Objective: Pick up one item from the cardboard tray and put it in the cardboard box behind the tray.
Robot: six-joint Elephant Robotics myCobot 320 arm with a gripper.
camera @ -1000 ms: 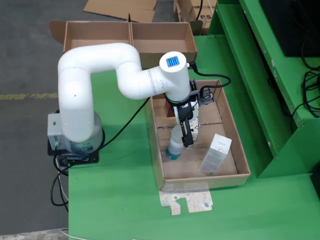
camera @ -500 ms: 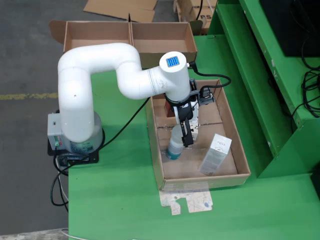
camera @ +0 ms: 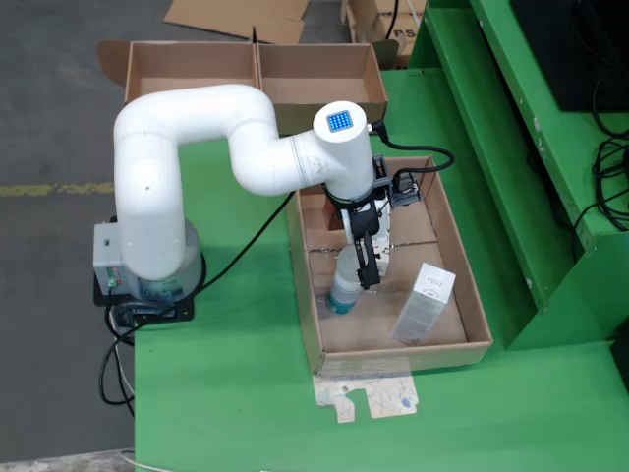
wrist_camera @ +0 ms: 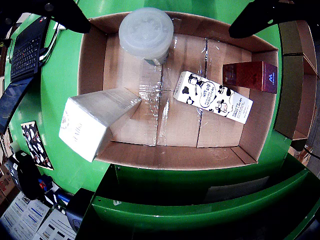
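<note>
Green table (camera: 246, 393), cardboard tray (wrist_camera: 95, 60), cow-print carton (wrist_camera: 213, 97) with Korean lettering

A green desk (camera: 246, 393) with a flat cardboard scrap (camera: 369, 395) lying on it, black cables (camera: 609, 187) at right, grey floor (camera: 49, 118) at left.

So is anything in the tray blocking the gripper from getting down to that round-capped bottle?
Nothing visible does. The gripper hangs beside the bottle, with open space around its cap. The white carton, cow-print box and red box all sit apart from it.
</note>
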